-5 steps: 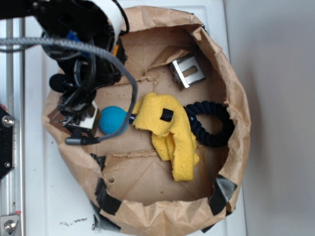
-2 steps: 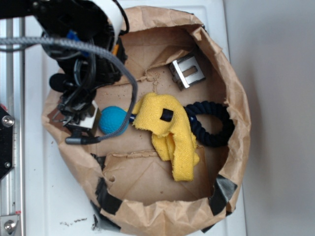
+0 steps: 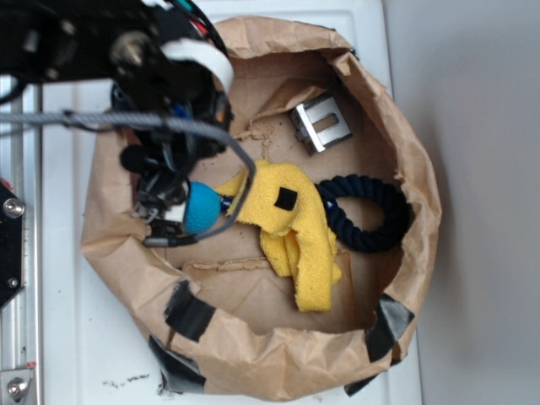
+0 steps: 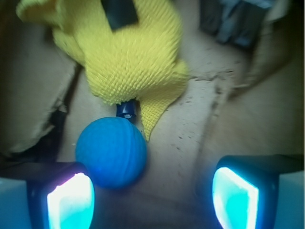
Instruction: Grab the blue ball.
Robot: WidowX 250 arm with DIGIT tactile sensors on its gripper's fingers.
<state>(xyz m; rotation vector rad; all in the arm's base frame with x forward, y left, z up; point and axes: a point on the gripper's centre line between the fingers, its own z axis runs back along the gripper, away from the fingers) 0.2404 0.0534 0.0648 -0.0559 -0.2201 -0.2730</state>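
From the wrist view I see my gripper [image 4: 152,193] with its jaws spread wide, holding nothing. The blue ball [image 4: 111,151] lies on the brown paper between them, close against the left-hand finger [image 4: 66,198] in that frame and well apart from the other; I cannot tell whether it touches the pad. Just past the ball, a yellow cloth [image 4: 128,52] lies crumpled, one corner dropping down beside the ball, with a small dark blue piece showing under its edge.

In the exterior view the gripper [image 3: 164,207] sits inside the paper bag [image 3: 253,363], at its left side, and the blue ball [image 3: 202,207] peeks out just beside it. The yellow cloth [image 3: 291,228] spreads to the right, overlapping a dark navy rope ring [image 3: 367,211]. A metal bracket [image 3: 319,122] rests farther back. The bag stands on a white surface [image 3: 76,337].
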